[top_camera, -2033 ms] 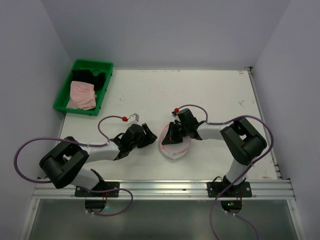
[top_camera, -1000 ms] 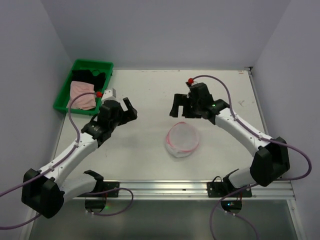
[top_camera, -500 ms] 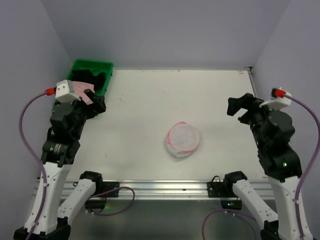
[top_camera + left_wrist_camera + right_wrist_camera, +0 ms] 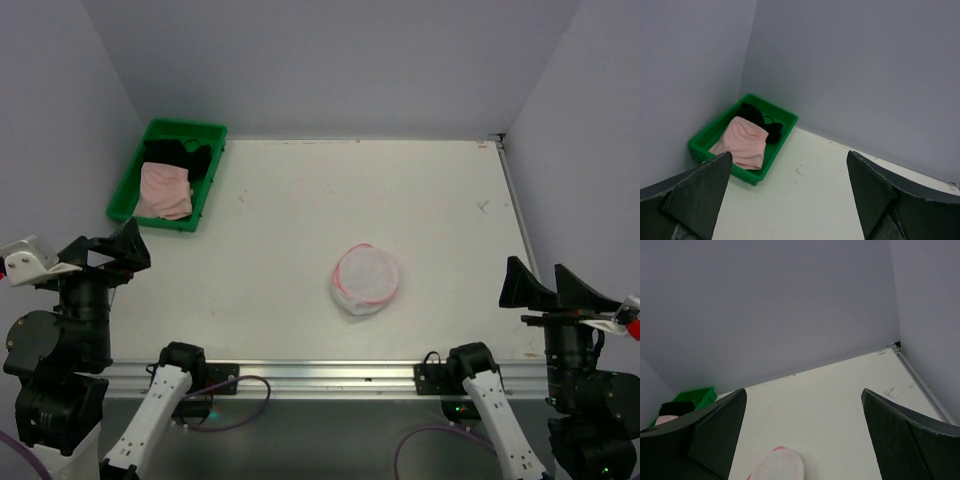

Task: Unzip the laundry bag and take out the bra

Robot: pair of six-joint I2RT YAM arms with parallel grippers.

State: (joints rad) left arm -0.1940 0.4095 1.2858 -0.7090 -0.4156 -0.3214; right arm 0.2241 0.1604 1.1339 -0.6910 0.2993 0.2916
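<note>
Both arms had pulled back off the laundry bag (image 4: 366, 279), left gripper (image 4: 108, 252) and right gripper (image 4: 550, 290) wide open and empty, so unzipping looked restarted or abandoned.

A white table (image 4: 300, 210) fills the floor of the booth, its top pale and flat, with a few faint specks. From the table's middle, a green plastic tray (image 4: 186, 126) sits at 10 o'clock, tucked into the far left corner and set slightly askew to the edges. A round laundry bag (image 4: 366, 278) of white mesh with pink trim lies at about 5 o'clock, well apart from the tray. A small dark scuff (image 4: 483, 207) marks the surface at 2 o'clock.
</note>
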